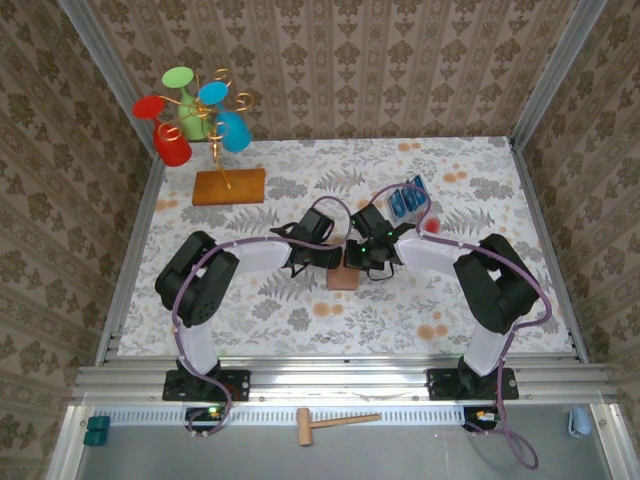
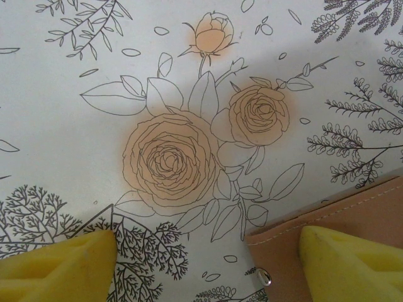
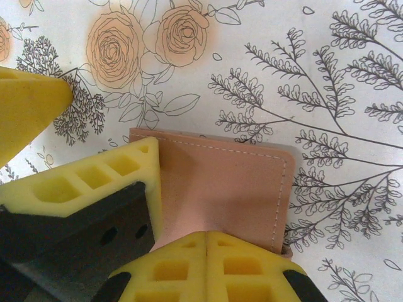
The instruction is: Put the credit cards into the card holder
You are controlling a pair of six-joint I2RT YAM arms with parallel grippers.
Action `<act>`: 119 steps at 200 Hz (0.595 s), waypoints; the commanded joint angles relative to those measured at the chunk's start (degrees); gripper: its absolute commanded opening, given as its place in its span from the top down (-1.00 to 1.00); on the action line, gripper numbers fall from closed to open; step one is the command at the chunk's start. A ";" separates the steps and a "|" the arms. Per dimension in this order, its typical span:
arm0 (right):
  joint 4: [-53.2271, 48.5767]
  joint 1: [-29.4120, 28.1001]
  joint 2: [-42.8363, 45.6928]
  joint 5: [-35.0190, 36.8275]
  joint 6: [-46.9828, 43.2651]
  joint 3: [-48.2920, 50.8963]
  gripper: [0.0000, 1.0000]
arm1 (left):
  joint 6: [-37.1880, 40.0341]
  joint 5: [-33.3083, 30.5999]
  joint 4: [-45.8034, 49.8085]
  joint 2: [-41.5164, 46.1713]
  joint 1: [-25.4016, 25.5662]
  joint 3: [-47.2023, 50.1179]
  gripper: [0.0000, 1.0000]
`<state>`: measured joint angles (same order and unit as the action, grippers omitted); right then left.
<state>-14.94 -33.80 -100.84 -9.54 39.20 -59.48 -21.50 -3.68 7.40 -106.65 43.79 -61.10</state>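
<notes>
The tan card holder (image 1: 342,279) lies shut on the flowered cloth at mid-table, where both arms meet. My right gripper (image 3: 207,236) is shut, its yellow fingertips pressed together on the holder's (image 3: 227,182) far edge; whether leather is pinched between them I cannot tell. My left gripper (image 2: 208,270) stands open astride the holder's (image 2: 340,214) side edge, one finger (image 2: 352,264) over the leather, the other (image 2: 56,267) over the cloth. The blue credit cards (image 1: 405,200) sit in a clear tray at the back right.
An orange-brown wooden slab (image 1: 228,186) with a gold stem and coloured cups (image 1: 195,115) stands at the back left. The tray's red spot (image 1: 432,227) lies close behind the right arm. Patterned walls close off three sides. A wooden mallet (image 1: 335,424) lies below the table's front rail.
</notes>
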 commanded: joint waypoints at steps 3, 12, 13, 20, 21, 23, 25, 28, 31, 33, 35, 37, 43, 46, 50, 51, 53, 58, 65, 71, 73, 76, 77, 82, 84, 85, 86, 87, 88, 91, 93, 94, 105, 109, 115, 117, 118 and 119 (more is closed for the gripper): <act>-4.12 -0.40 2.49 2.88 -1.22 1.16 1.00 | 0.05 0.93 2.97 -0.93 0.73 2.00 -0.55; -4.43 -0.48 2.82 3.04 -1.40 1.06 1.00 | 0.03 0.96 2.97 -0.93 0.71 2.11 -0.54; -4.50 -0.48 2.83 3.04 -1.45 1.05 1.00 | 0.04 0.96 2.97 -0.93 0.74 2.12 -0.55; -4.81 -0.52 2.69 3.12 -1.61 0.92 1.00 | -0.02 0.96 2.91 -0.97 0.69 2.06 -0.55; -4.82 -0.59 2.68 3.12 -1.60 0.94 1.00 | 0.01 0.96 2.94 -0.99 0.73 2.09 -0.55; -4.83 -0.57 2.73 3.17 -1.65 0.92 1.00 | 0.04 0.96 2.96 -1.01 0.69 2.05 -0.55; -4.81 -0.59 2.68 3.20 -1.62 0.92 1.00 | 0.05 0.96 2.93 -1.01 0.69 2.06 -0.55; -4.72 -0.57 2.69 3.20 -1.64 0.94 1.00 | 0.03 0.96 2.97 -1.01 0.68 2.04 -0.55; -4.68 -0.66 2.62 3.20 -1.60 0.95 1.00 | 0.05 0.96 2.93 -1.02 0.70 2.17 -0.55; -4.67 -0.65 2.48 3.21 -1.59 0.88 1.00 | -0.04 0.96 2.94 -1.02 0.73 2.20 -0.55; -4.55 -0.72 2.42 3.17 -1.58 0.82 1.00 | -0.04 1.07 2.90 -1.06 0.72 2.15 -0.55; -4.50 -0.73 2.29 3.14 -1.58 0.74 1.00 | -0.10 1.07 2.89 -1.07 0.73 2.18 -0.55; -4.57 -0.89 1.79 3.06 -1.63 0.43 1.00 | -0.12 1.05 2.88 -1.10 0.71 2.15 -0.55; -4.62 -1.05 1.59 3.04 -1.67 0.37 1.00 | -0.06 1.08 2.88 -1.08 0.71 2.13 -0.55; -4.66 -1.09 1.32 3.04 -1.67 0.18 1.00 | -0.06 1.05 2.86 -1.10 0.72 2.19 -0.55; -4.66 -1.13 1.24 3.04 -1.67 0.17 1.00 | -0.09 1.05 2.87 -1.10 0.70 2.25 -0.55; -4.64 -1.23 1.12 3.04 -1.67 0.12 1.00 | -0.12 1.09 2.88 -1.10 0.69 2.27 -0.54; -4.63 -1.41 0.87 3.06 -1.63 0.03 1.00 | -0.10 1.07 2.87 -1.10 0.70 2.24 -0.55; -4.56 -1.61 0.43 3.02 -1.60 -0.19 1.00 | -0.11 1.07 2.96 -1.12 0.68 2.29 -0.55; -4.57 -1.78 0.00 2.99 -1.60 -0.45 1.00 | -0.04 1.05 2.97 -1.06 0.68 2.30 -0.55; -4.57 -1.79 -0.05 2.96 -1.65 -0.46 1.00 | -0.08 1.05 3.02 -1.03 0.68 2.30 -0.55; -4.44 -1.86 -0.22 3.01 -1.63 -0.53 1.00 | -0.04 1.11 2.98 -1.02 0.68 2.34 -0.55; -4.46 -1.87 -0.23 3.02 -1.65 -0.54 1.00 | -0.04 1.12 2.98 -1.02 0.68 2.32 -0.55; -4.27 -1.93 -0.48 3.04 -1.58 -0.67 1.00 | -0.04 1.05 2.96 -1.02 0.68 2.35 -0.55; -4.23 -1.96 -0.49 2.99 -1.50 -0.71 1.00 | -0.06 1.09 2.97 -1.04 0.73 2.36 -0.55; -4.23 -2.01 -0.54 2.93 -1.50 -0.76 1.00 | -0.05 1.07 2.97 -1.03 0.70 2.37 -0.55; -4.27 -2.03 -0.57 2.94 -1.50 -0.78 1.00 | -0.04 1.10 2.97 -1.02 0.69 2.38 -0.55; -4.24 -2.00 -0.62 2.94 -1.45 -0.84 1.00 | -0.08 1.07 2.97 -1.02 0.69 2.34 -0.55; -4.23 -1.99 -0.69 2.90 -1.43 -0.87 1.00 | -0.06 1.06 2.97 -1.02 0.69 2.37 -0.55; -4.24 -2.02 -0.82 2.84 -1.49 -1.00 1.00 | -0.04 1.07 2.91 -1.03 0.69 2.35 -0.55; -4.23 -2.05 -0.93 2.79 -1.49 -1.06 1.00 | -0.08 1.05 2.89 -1.02 0.69 2.34 -0.55; -4.22 -2.05 -0.98 2.78 -1.49 -1.11 1.00 | -0.06 1.05 2.89 -1.02 0.68 2.32 -0.55; -4.39 -2.22 -1.37 2.86 -1.58 -1.53 1.00 | 0.04 1.17 2.98 -1.10 0.75 2.26 -0.55; -4.42 -2.31 -1.46 2.86 -1.58 -1.66 1.00 | 0.05 1.19 2.96 -1.08 0.70 2.22 -0.55; -4.48 -2.37 -1.74 2.86 -1.58 -1.74 1.00 | -0.02 1.17 2.98 -1.10 0.69 2.14 -0.55; -4.42 -2.40 -1.80 2.82 -1.58 -1.86 1.00 | -0.01 1.19 2.97 -1.10 0.73 2.15 -0.55; -4.41 -2.40 -1.85 2.79 -1.54 -1.86 1.00 | -0.02 1.20 2.97 -1.10 0.75 2.14 -0.55; -4.40 -2.41 -1.88 2.78 -1.56 -1.91 1.00 | -0.03 1.17 2.97 -1.10 0.76 2.18 -0.55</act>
<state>-16.93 -35.42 -100.53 -7.90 38.11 -59.68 -21.50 -3.68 6.94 -106.50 43.83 -60.73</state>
